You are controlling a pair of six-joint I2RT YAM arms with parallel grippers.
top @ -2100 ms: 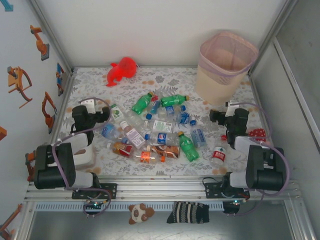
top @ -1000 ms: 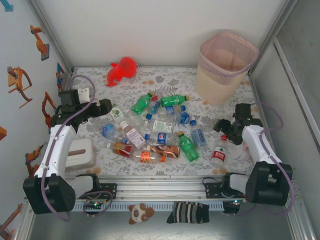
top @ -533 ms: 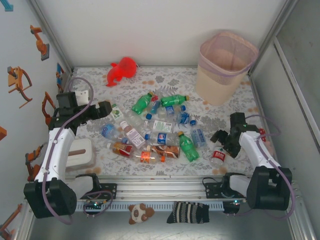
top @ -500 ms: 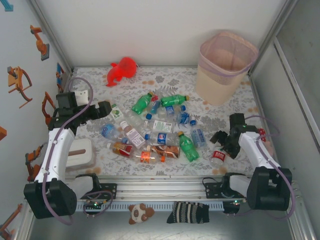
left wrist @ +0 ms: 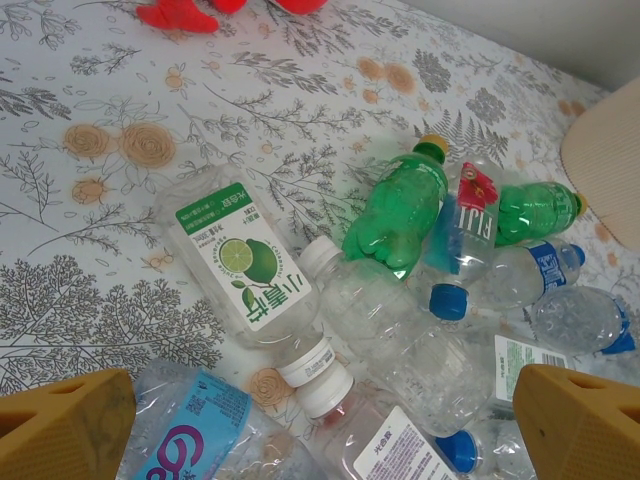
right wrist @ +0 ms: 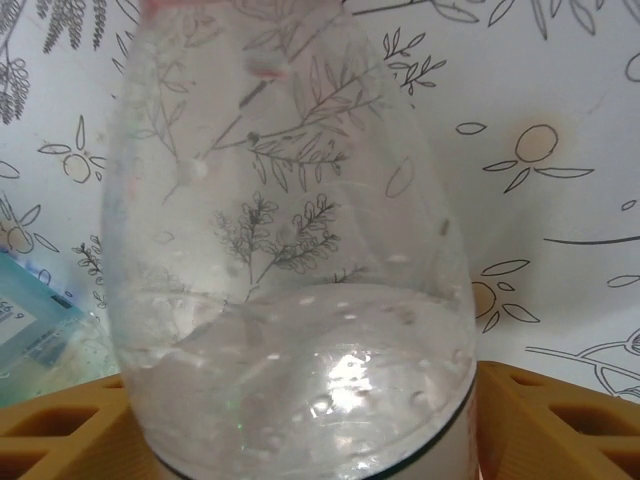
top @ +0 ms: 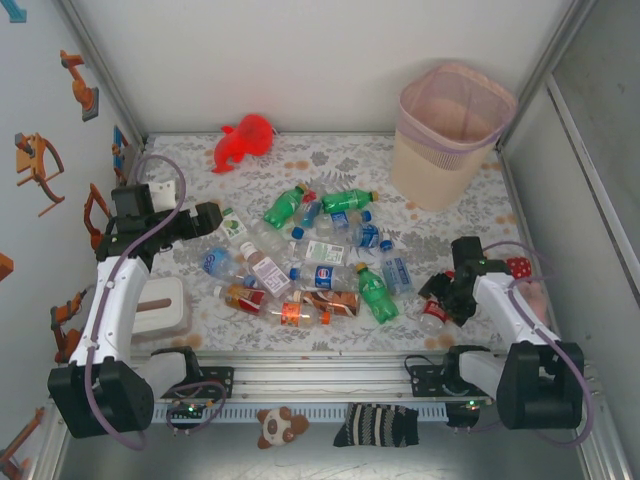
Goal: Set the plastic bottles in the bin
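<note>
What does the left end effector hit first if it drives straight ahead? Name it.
Probably the white-capped clear bottle lying between the left end effector's open fingers, though depth is unclear.

Taking the middle of the table (top: 340, 150) as your clock centre, the heap of bottles (top: 320, 260) lies right there. The bin (top: 450, 150) stands at two o'clock in the far right corner, well apart from the heap. The plush toy (top: 243, 140) lies at eleven o'clock, by the back wall. The flat box (top: 160, 305) sits at eight o'clock, near the left edge. A lone bottle (top: 432, 318) lies at four o'clock, apart from the heap, lodged in the right gripper (top: 438, 298). The left gripper (top: 215, 215) hangs at the heap's nine o'clock edge.
</note>
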